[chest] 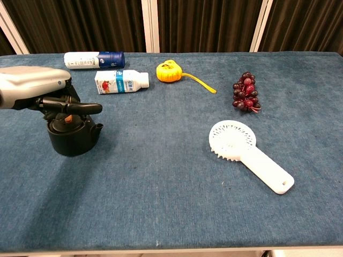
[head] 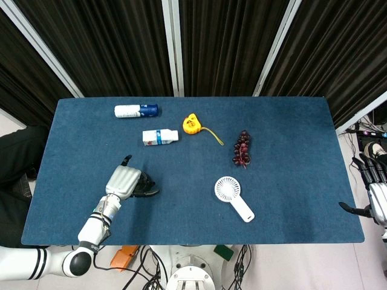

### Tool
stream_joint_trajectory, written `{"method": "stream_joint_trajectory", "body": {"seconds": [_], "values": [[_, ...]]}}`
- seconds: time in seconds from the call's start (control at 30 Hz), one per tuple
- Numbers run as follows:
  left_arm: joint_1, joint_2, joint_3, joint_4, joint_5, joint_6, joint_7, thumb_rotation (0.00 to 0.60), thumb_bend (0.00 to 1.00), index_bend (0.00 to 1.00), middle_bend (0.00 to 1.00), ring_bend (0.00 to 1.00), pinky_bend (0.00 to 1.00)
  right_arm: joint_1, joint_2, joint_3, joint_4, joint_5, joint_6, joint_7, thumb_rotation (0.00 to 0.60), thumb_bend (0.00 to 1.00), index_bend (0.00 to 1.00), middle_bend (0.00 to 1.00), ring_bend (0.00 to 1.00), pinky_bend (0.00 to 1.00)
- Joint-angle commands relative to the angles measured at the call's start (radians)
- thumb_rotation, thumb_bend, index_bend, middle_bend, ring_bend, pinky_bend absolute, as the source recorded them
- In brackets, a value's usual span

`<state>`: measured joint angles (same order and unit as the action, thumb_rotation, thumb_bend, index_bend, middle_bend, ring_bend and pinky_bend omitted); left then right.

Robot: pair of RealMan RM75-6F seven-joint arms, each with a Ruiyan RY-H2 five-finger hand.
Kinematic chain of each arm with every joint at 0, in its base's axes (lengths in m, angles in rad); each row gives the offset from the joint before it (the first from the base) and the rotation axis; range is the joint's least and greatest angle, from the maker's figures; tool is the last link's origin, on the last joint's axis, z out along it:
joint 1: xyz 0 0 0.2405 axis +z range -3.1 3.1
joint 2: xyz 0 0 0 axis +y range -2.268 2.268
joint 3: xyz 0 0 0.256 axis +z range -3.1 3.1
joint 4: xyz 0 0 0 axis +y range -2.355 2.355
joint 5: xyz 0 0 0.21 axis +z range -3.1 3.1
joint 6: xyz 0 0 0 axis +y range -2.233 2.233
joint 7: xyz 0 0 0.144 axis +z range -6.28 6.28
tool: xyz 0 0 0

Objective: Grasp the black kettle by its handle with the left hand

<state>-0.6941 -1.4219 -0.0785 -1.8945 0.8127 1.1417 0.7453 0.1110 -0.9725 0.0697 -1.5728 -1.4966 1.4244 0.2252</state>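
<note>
The black kettle (chest: 72, 139) with an orange lid knob stands near the table's left front. My left hand (chest: 37, 92) sits low over its top, fingers curled around the handle, which is hidden inside the hand. The thumb (chest: 81, 107) reaches out above the spout. From the head view the left hand (head: 124, 180) covers most of the kettle (head: 146, 188). My right hand (head: 375, 193) hangs off the table's right edge, fingers apart, holding nothing.
On the blue table (head: 290, 151) lie a blue-and-white bottle (chest: 94, 59), a white milk bottle (chest: 120, 82), a yellow tape measure (chest: 169, 71), dark grapes (chest: 245, 92) and a white hand fan (chest: 246, 152).
</note>
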Motion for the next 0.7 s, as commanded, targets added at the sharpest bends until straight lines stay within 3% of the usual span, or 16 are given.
{"method": "stream_joint_trajectory", "body": {"seconds": [0.03, 0.33, 0.53, 0.7], "values": [[-0.004, -0.001, 0.005, -0.001, -0.004, 0.0, 0.004, 0.083, 0.01, 0.83, 0.86, 0.69, 0.0, 0.0, 0.0, 0.001, 0.0, 0.001, 0.001, 0.0, 0.6, 0.0, 0.0, 0.03, 0.0, 0.0], [-0.018, 0.007, 0.016, -0.011, -0.031, -0.03, -0.017, 0.081, 0.01, 1.0, 1.0, 0.88, 0.0, 0.0, -0.001, 0.002, -0.004, 0.004, -0.001, -0.005, 0.6, 0.0, 0.0, 0.03, 0.0, 0.0], [0.006, 0.005, 0.009, 0.021, 0.039, -0.024, -0.118, 0.026, 0.0, 1.0, 1.0, 0.93, 0.0, 0.0, 0.0, 0.003, -0.008, 0.007, -0.002, -0.01, 0.6, 0.0, 0.0, 0.03, 0.0, 0.0], [0.032, -0.006, 0.002, 0.061, 0.116, 0.011, -0.186, 0.015, 0.0, 1.0, 1.0, 0.96, 0.12, 0.003, 0.001, 0.005, -0.013, 0.007, -0.005, -0.016, 0.6, 0.0, 0.0, 0.03, 0.0, 0.0]]}}
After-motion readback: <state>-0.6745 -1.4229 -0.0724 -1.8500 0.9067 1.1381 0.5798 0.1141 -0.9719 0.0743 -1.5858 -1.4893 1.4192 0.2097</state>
